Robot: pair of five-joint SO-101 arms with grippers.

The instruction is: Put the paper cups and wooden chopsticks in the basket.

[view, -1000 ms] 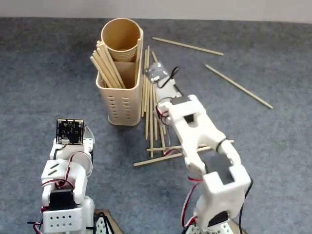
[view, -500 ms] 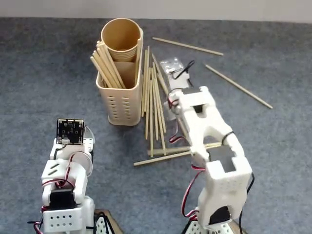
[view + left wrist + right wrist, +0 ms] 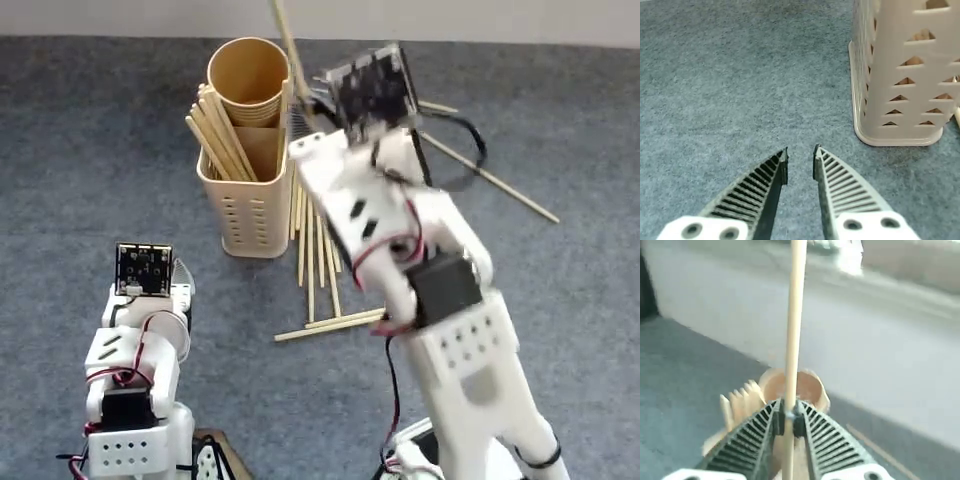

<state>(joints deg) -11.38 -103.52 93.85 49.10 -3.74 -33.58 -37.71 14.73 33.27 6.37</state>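
- The left arm point(image 3: 135, 370) sits at the near left of the grey tabletop point(image 3: 80, 150). Its claw point(image 3: 800, 156) hovers just above the surface, tips spread a little with nothing between them.
- The basket point(image 3: 245, 215) stands upright just beyond and to the right of that claw; its perforated wall is near the claw in the left wrist view.
- The paper cups point(image 3: 248, 75) are nested in the far part of the basket, mouth up.
- A bundle of wooden chopsticks point(image 3: 220, 135) leans inside the basket, on the near-left side of the cups.
- Several loose chopsticks point(image 3: 310, 260) lie on the tabletop just beside the basket's right wall, roughly parallel to it. Two more point(image 3: 330, 325) lie crosswise at their near ends.
- The right arm point(image 3: 400, 240) is raised over these loose sticks.
- The right claw point(image 3: 788, 416) is pinching one chopstick point(image 3: 796, 315), which points up and away past the cups' rim.
- Two more chopsticks lie well apart from the basket: a far chopstick point(image 3: 437, 106) partly behind the right arm, and a right-hand chopstick point(image 3: 500, 185).
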